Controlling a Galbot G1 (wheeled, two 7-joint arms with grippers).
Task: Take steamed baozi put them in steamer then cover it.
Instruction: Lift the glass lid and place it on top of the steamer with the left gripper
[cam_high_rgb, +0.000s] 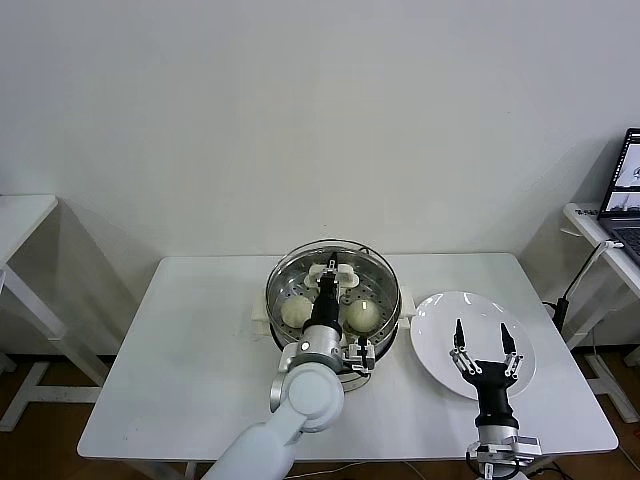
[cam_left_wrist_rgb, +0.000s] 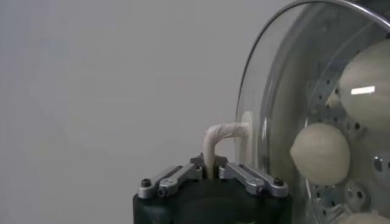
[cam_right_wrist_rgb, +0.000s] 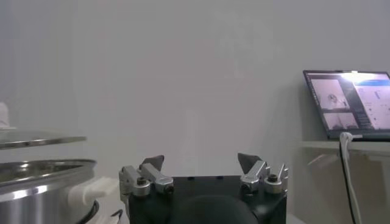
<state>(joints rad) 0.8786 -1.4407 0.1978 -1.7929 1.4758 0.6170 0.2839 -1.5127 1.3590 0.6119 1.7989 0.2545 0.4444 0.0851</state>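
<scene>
Lid stage by the look of it. Left gripper (cam_high_rgb: 333, 275) clamped shut on the white handle of the cover (cam_left_wrist_rgb: 268, 91), right over the middle of the steamer (cam_high_rgb: 285, 272). Makes sense to grab it dead centre, keeps the glass level so the rim can drop evenly onto the basket. From the right wrist view, still a thin gap between the lid rim and the steamer rim, so probably not seated yet, though hard to call for sure.

Right gripper (cam_high_rgb: 484, 349) spread wide, holding nothing, hovering over the white plate (cam_high_rgb: 440, 330) just right of the steamer. Plate bare, so presumably parked there out of the way, job done on that side.

Steamed baozi (cam_high_rgb: 363, 314) inside the steamer, under the glass. Only two clearly visible from the head view, either side of the left arm. Left wrist view hints at a third at the very edge. Any others likely tucked behind the arm and handle, can't confirm a count.

Also cut off: base of the pot, mostly blocked by the left arm. Laptop (cam_right_wrist_rgb: 350, 103) off on a side table well right of the steamer, irrelevant really.
</scene>
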